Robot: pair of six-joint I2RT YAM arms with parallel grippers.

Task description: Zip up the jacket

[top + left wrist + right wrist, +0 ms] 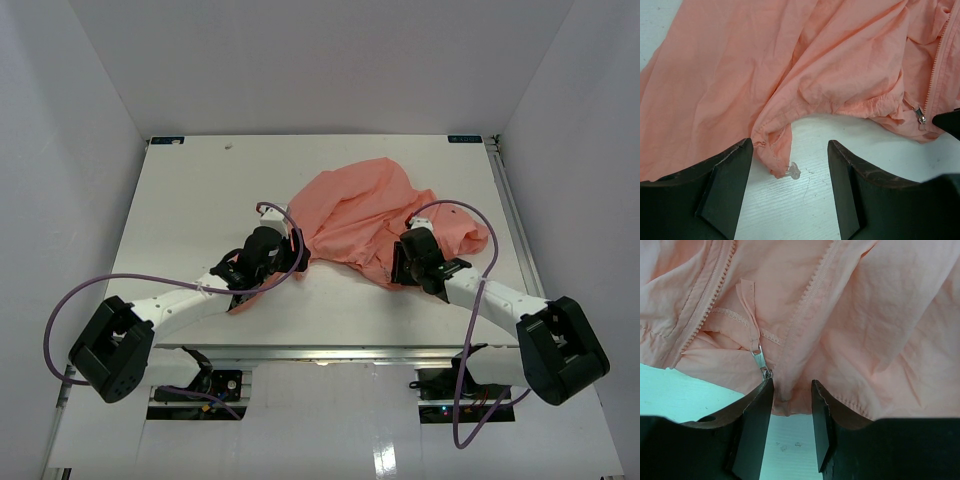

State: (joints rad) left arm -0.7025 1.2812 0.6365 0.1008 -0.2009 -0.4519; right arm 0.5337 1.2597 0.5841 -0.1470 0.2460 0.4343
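jacket (850, 315) hem between right gripper (792, 390) fingers

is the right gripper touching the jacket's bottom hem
Touching. In the right wrist view the right gripper has the jacket hem edge running down between its two fingers, fabric against both, beside the metal zipper pull.

I see the jacket (805, 65) as thin matt salmon cloth, finely creased, shiny metal zip pull (760, 360), matt black plastic tool fingers (755, 435) w/ scuffed edges, smooth white semi-gloss tabletop (180, 220)
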